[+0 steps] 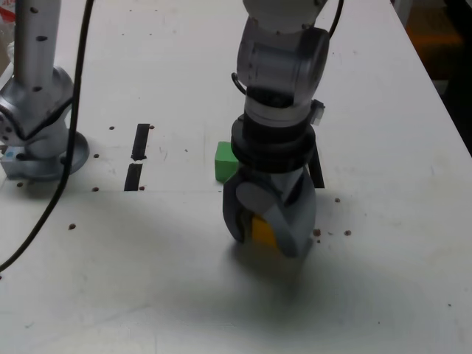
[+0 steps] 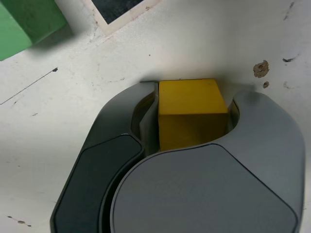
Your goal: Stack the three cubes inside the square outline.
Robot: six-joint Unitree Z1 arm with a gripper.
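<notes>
Nearest the wrist camera, the gripper [image 2: 194,97] is filling the lower part of my wrist feed, its two curved jaws closing around the yellow cube [image 2: 189,99] and, as far as I am seeing, pressing on opposite sides of it. I am reading that as a clamp. The cube is sitting between the jaws, low at the white tabletop [image 1: 383,221], and I am not making out any gap beneath it.

I am judging the block to be light and stiff, nothing fragile, so a moderate squeeze should be serving. Its matte sides are probably giving decent grip, though smooth paint could be letting it slip or pivot if the curved tips are catching only an edge. I am favouring opposite flat faces at mid-height, keeping the top and underside free for stacking.

The green cube [image 1: 225,164] is standing just beyond the gripper, partly hidden by the arm [image 1: 276,96] in the exterior view; I am expecting it to be handling the same way. I am not finding the red cube in either view. A dark patch [image 2: 116,6] is showing near the green cube, but I am unable to tell whether it is belonging to the square outline. Next, I am thinking of lifting straight up, gently, and watching for twist.
</notes>
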